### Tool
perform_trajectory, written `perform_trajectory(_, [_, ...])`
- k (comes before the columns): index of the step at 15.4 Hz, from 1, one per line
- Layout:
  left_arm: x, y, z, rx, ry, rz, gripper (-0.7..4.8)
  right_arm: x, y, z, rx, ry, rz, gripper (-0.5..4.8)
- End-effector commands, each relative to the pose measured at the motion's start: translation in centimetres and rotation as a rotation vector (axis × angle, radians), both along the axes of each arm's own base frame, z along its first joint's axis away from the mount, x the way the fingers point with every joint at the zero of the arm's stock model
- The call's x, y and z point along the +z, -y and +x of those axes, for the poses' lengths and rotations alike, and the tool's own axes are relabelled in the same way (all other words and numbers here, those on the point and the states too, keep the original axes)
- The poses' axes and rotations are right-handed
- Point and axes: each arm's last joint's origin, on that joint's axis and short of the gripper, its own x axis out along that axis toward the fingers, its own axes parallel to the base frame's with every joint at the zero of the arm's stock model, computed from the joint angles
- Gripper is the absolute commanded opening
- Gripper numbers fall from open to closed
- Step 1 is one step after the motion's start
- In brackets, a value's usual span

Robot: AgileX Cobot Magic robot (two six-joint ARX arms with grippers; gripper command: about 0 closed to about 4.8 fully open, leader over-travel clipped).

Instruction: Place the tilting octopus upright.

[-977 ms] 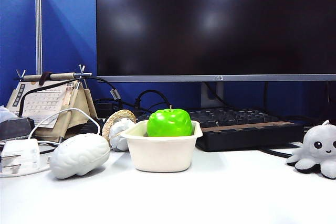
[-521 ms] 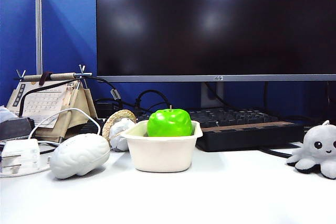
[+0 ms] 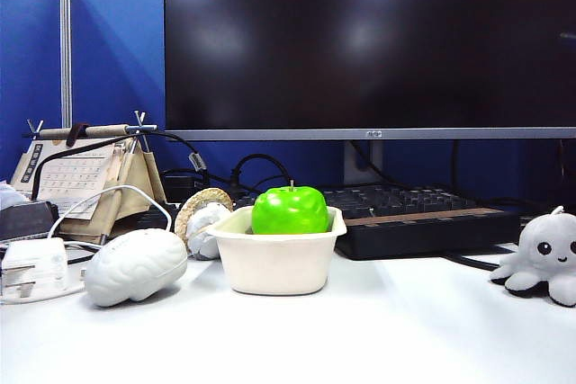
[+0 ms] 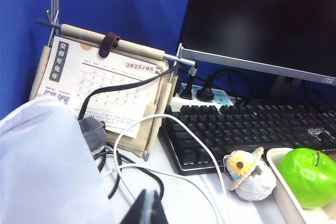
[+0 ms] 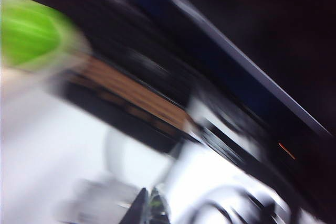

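White desk under a big dark monitor, and the small light-grey plush octopus [image 3: 546,256] is sitting at the far right edge, by the black keyboard [image 3: 423,218]. Right gripper [image 5: 149,208] is blurring, jaws pinched shut and empty, octopus unclear beyond them. Left gripper [image 4: 149,209] is closed too, far off. Soft, light toy: I'd pinch the round head.

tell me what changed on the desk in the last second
A pale arm part at the exterior view's top right corner has left the frame. The octopus, apple, bowl and brain toy stayed put. Neither gripper holds anything.
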Motion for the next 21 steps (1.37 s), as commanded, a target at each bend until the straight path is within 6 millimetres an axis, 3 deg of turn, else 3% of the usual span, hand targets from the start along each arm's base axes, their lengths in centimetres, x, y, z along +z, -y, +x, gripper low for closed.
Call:
perform_trajectory(1, [0.1,0.0,0.0,-0.003,0.008,0.0,-0.05,0.2,1.6,1.4,-0.185,0.013,0.018,-0.01])
perform_trajectory(3, [0.1,0.0,0.0,-0.003,0.007,0.0,-0.05,0.2,2.8,2.1,-0.302,0.015,0.018,-0.01])
perform_trajectory(5, [0.0,0.0,0.0,-0.003,0.004,0.001,-0.05,0.4,3.6,2.8,-0.334,0.013,0.153,-0.01])
perform_trajectory(8, [0.0,0.0,0.0,-0.003,0.004,0.001,-0.05,2.0,4.1,3.9,-0.057,0.066,0.461,-0.01])
perform_trajectory(10, [0.0,0.0,0.0,-0.003,0.004,0.001,-0.05,3.5,4.5,4.1,0.235,0.139,0.538,-0.01])
perform_trajectory(11, [0.0,0.0,0.0,-0.003,0.003,0.001,-0.05,3.8,4.8,3.9,0.296,0.157,0.54,-0.01])
perform_trajectory(17, [0.0,0.0,0.0,-0.003,0.004,0.001,-0.05,3.2,7.5,0.8,0.149,0.339,0.558,-0.01])
perform_trajectory(21, [0.0,0.0,0.0,-0.003,0.004,0.001,-0.05,1.2,7.7,1.4,0.113,0.284,0.584,-0.01])
